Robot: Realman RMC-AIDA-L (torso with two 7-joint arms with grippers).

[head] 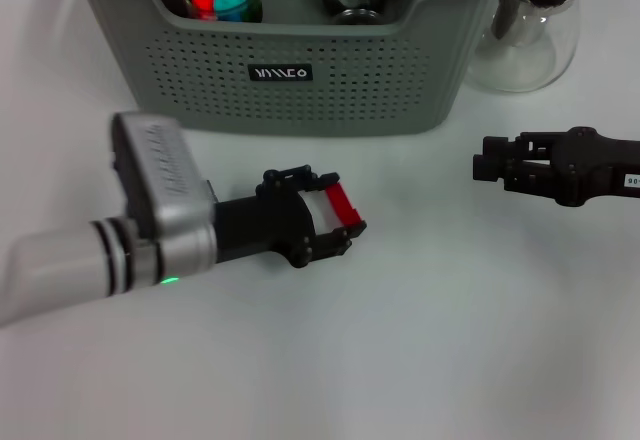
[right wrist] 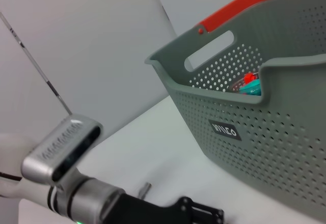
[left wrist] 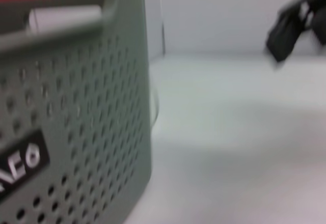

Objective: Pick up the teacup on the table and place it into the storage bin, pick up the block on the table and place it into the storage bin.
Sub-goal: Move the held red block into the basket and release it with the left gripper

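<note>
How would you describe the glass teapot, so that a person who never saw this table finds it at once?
Start at the large grey-green storage bin at the far side of the white table. Go to the bin's right end: the teapot stands there on the table, outside the bin. It is clear glass with a dark lid, unlike the perforated plastic bin beside it.

A bare test-bench setting, lab-like: a plain white table (head: 450,340) against blank pale walls (right wrist: 91,46), with a grey-green storage bin (head: 290,90) with a few things in it, a glass teapot (head: 530,30) (black-lidded) and a red block set out as props.
</note>
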